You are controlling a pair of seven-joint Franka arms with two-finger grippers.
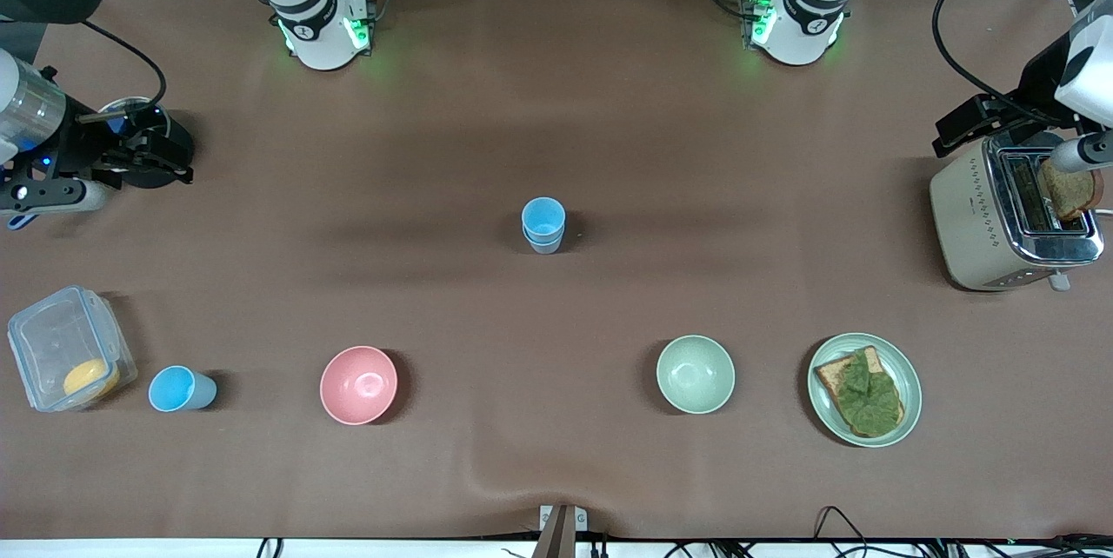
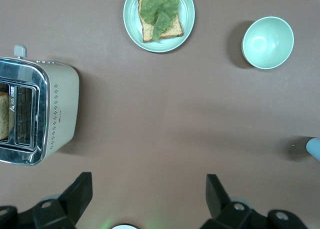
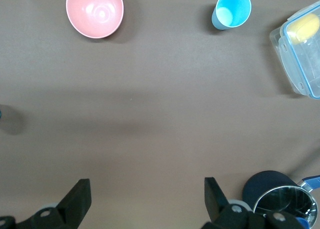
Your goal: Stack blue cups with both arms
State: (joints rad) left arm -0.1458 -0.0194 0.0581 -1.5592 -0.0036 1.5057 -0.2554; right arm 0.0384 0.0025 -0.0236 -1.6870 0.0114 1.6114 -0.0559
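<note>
A sky-blue cup point(image 1: 543, 215) sits nested in a pale grey-blue cup point(image 1: 546, 243). The stack stands upright at the middle of the table. Its edge shows in the left wrist view point(image 2: 314, 149). Another sky-blue cup point(image 1: 181, 388) stands alone near the right arm's end, nearer the front camera, and also shows in the right wrist view point(image 3: 231, 9). My left gripper point(image 2: 148, 178) is open and empty, high over bare table beside the toaster. My right gripper point(image 3: 146, 181) is open and empty, high over bare table beside a black mug.
A pink bowl point(image 1: 358, 384) and a green bowl point(image 1: 695, 374) stand nearer the front camera than the stack. A plate with toast and lettuce point(image 1: 904, 367) and a toaster point(image 1: 974, 219) are at the left arm's end. A clear lidded box point(image 1: 52, 341) and the black mug point(image 3: 280, 199) are at the right arm's end.
</note>
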